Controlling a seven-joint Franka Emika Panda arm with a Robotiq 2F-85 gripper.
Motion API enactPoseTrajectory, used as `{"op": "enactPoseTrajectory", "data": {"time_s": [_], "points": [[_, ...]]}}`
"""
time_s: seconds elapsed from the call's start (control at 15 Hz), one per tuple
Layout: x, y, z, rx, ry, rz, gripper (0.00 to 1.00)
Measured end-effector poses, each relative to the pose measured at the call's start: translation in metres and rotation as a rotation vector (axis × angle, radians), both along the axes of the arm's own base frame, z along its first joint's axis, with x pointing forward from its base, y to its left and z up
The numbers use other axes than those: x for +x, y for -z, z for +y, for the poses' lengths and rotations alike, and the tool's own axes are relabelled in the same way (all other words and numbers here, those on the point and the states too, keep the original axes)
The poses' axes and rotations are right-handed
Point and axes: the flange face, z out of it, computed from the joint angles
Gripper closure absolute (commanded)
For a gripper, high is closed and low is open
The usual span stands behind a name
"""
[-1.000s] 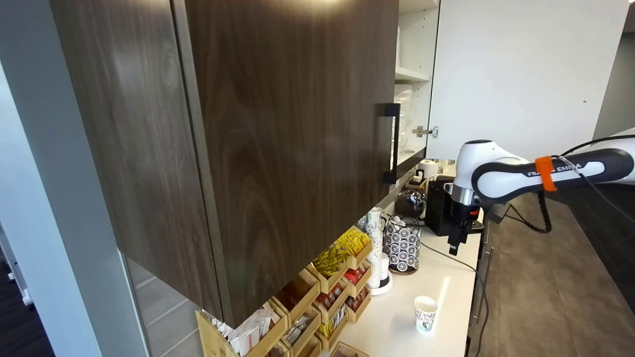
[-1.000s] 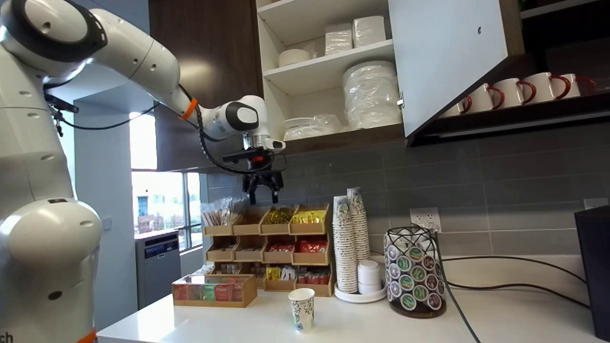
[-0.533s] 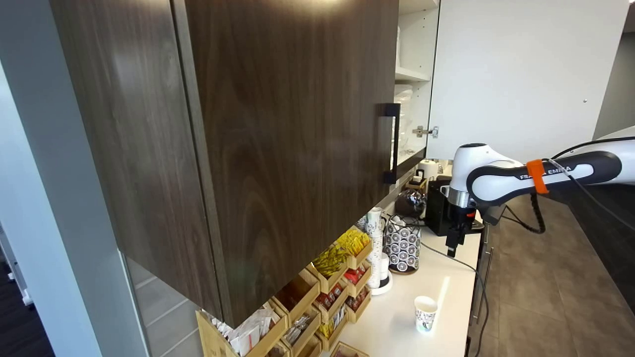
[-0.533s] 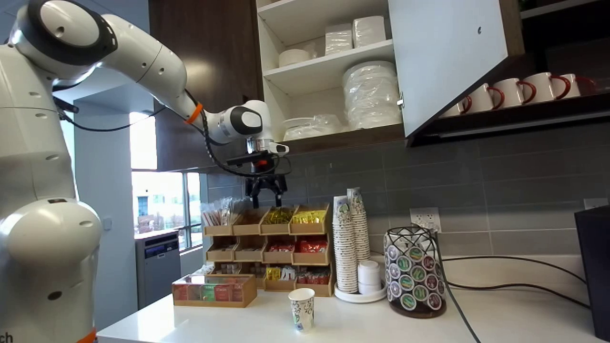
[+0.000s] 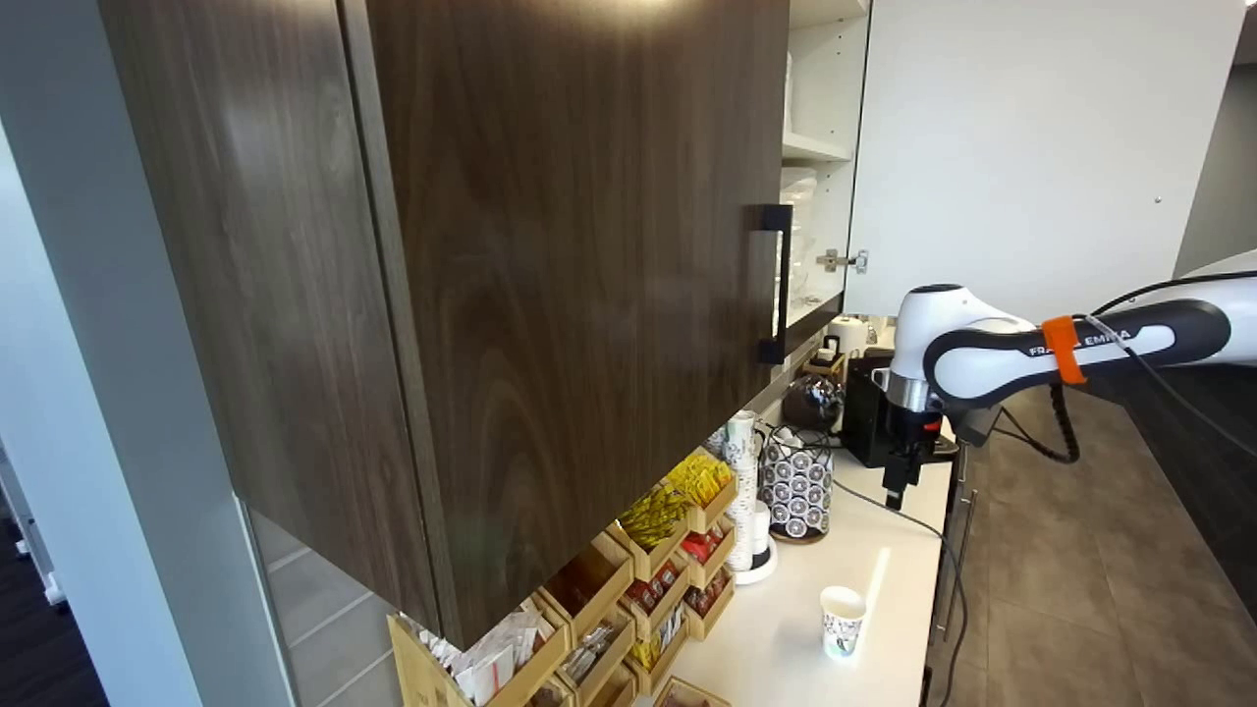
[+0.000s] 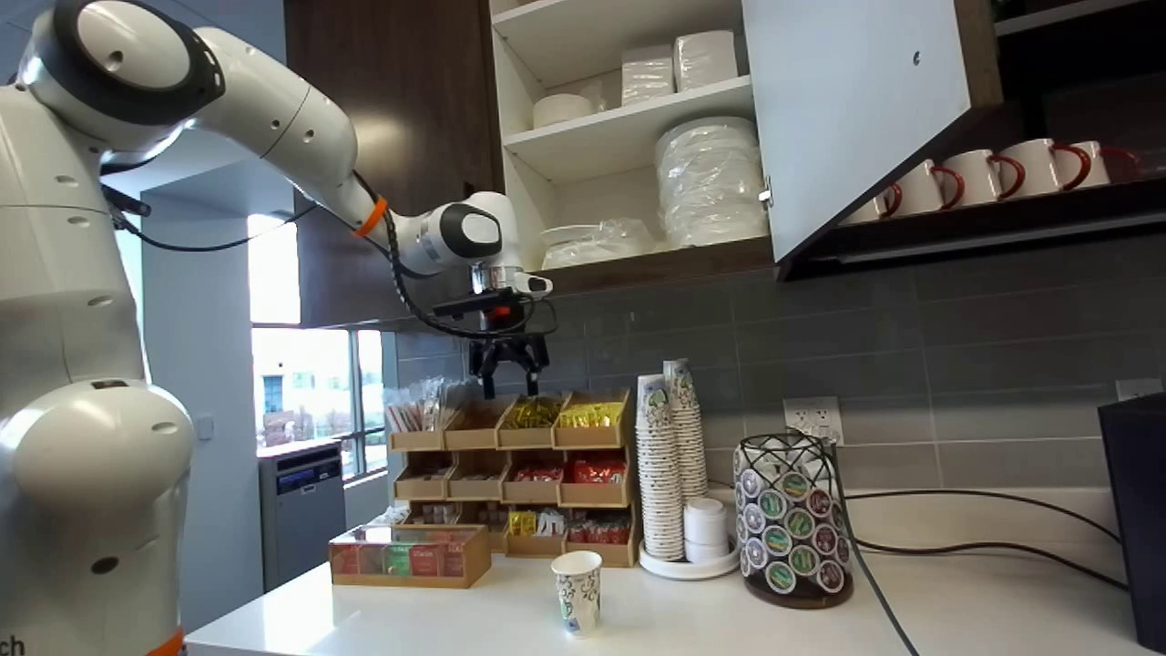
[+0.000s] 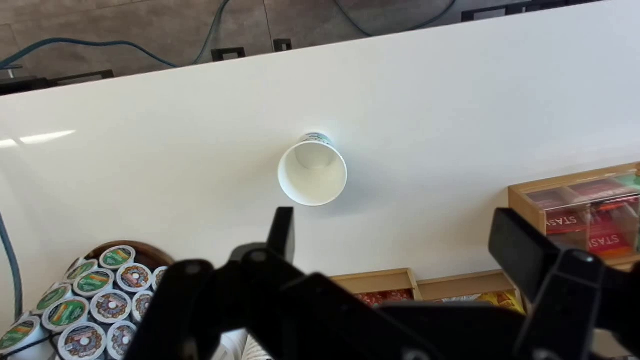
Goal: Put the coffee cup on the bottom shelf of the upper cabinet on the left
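Wrist view downward, exterior views wider, coffee cup [image 6: 577,594] shared

Office-type kitchenette — the quantities stocked suggest shared rather than household use. Indicators: a white counter [image 6: 710,620] against grey wall tiles [image 6: 838,328] bearing an electrical outlet [image 6: 825,413]; tall stacks of paper cups [image 6: 661,483]; a wire holder [image 6: 800,598] of coffee pods [image 6: 799,523]; tiered wooden bins [image 6: 590,439] of sachets [image 6: 588,415]. The upper cabinet [image 5: 589,295], one door [image 6: 856,100] open, contains plastic-wrapped stacks of white ware [image 6: 712,182] — beside it, red-handled mugs [image 6: 1034,169] stand in a row on a dark shelf [image 6: 993,221].
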Motion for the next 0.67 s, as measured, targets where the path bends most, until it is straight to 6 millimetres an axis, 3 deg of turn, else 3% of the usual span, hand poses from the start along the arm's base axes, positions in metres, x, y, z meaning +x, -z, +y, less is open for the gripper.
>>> {"op": "enactPoseTrajectory", "data": {"time_s": [0.13, 0.67], "points": [[-0.002, 0.014, -0.002, -0.01, -0.001, 0.027, 0.0], [0.009, 0.122, -0.006, -0.026, 0.03, -0.049, 0.0]]}}
